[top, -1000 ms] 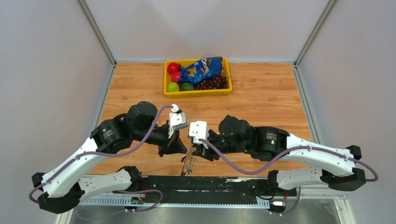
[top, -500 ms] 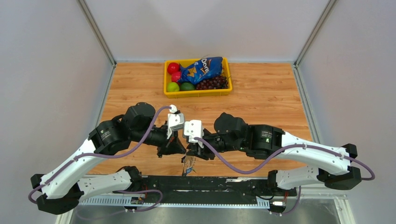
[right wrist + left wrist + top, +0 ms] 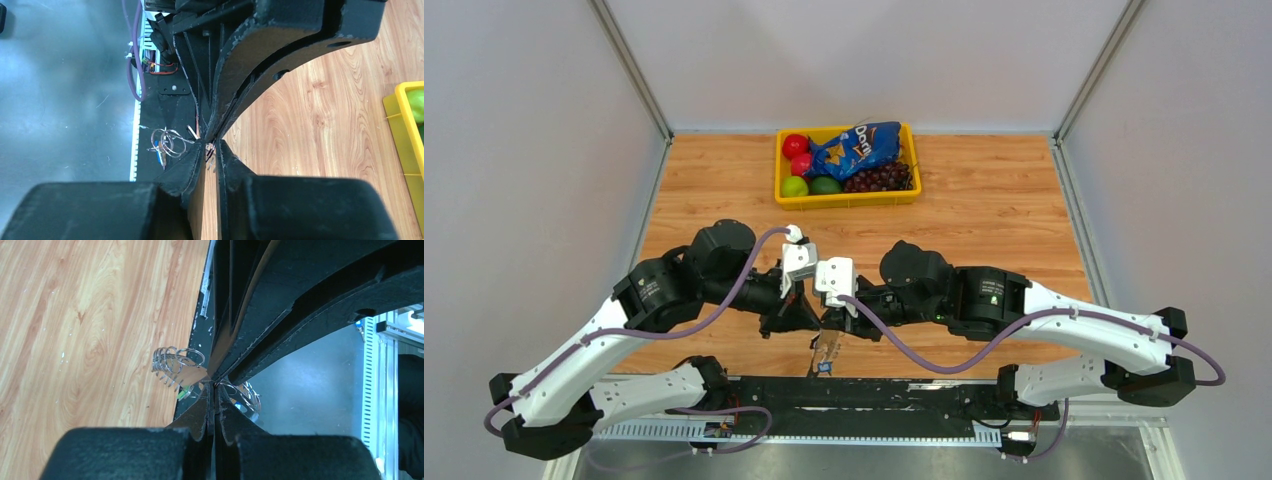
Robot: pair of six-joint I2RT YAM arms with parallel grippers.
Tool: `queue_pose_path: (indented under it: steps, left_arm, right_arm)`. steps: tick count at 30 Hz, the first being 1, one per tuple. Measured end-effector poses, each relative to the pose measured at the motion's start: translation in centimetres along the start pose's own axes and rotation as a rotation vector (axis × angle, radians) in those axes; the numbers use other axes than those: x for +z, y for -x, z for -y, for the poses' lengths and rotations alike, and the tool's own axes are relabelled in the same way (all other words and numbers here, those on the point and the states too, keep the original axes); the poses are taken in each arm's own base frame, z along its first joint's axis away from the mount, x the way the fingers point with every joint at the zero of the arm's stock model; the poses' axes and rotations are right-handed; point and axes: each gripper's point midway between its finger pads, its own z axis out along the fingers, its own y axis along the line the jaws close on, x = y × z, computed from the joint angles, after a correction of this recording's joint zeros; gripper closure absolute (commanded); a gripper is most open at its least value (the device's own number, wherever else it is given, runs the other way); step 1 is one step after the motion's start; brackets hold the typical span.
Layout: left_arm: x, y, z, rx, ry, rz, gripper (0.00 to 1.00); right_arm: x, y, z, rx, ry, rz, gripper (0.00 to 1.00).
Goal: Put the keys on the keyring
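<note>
Right now your left gripper [image 3: 215,386] is pressed fully together, and the silvery loops of the keyring [image 3: 176,362] fan out on either side of its tips, so it looks to be pinching the ring's wire; from above, the bunch hangs just below the two wrists, over the near edge of the table [image 3: 984,220], the blue piece [image 3: 824,368] at its lowest end. Your right gripper [image 3: 211,146] meets the left tip to tip, jaws drawn nearly together; the close view is too cramped to tell whether they have bitten on anything (a thin sliver shows between them, perhaps one of the keys). This looks like the threading step itself; hold the left arm quiet so the ring does not swing; let the right make only small, slow moves along the wire; pinch a key by its head so its hole is free; if the loops twist, pause rather than pull.
</note>
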Motion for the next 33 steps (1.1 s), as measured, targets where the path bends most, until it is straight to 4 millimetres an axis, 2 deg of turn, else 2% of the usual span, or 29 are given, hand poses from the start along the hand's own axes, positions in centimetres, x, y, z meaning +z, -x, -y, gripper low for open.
queue_pose_path:
  steps: [6, 12, 23, 25, 28, 29, 33]
  left_arm:
    - [-0.2, -0.1, 0.2, 0.0, -0.002, 0.003, 1.0]
    - [-0.7, -0.2, 0.5, 0.01, -0.005, 0.016, 1.0]
    - [-1.5, -0.5, 0.7, 0.03, 0.009, 0.03, 1.0]
    - [-1.7, -0.4, 0.8, 0.042, 0.011, 0.042, 0.96]
    - [-2.4, 0.2, 0.9, 0.078, 0.03, 0.094, 0.82]
    - [-2.6, 0.5, 1.0, 0.094, 0.033, 0.118, 0.77]
    - [-4.2, 2.7, 1.9, 0.169, 0.037, 0.253, 0.68]
  right_arm:
    - [0.1, 0.1, 0.1, -0.005, -0.002, 0.005, 0.91]
    - [0.4, 0.3, 0.2, -0.006, -0.005, 0.013, 1.0]
    - [1.1, 0.7, 0.3, -0.007, -0.005, 0.025, 1.0]
    - [1.1, 1.0, 0.4, -0.006, -0.008, 0.04, 1.0]
    - [0.8, 1.7, 0.5, -0.002, -0.02, 0.083, 1.0]
    - [0.6, 1.9, 0.5, -0.001, -0.026, 0.099, 1.0]
    - [-1.0, 2.2, 0.8, 0.002, -0.066, 0.16, 1.0]
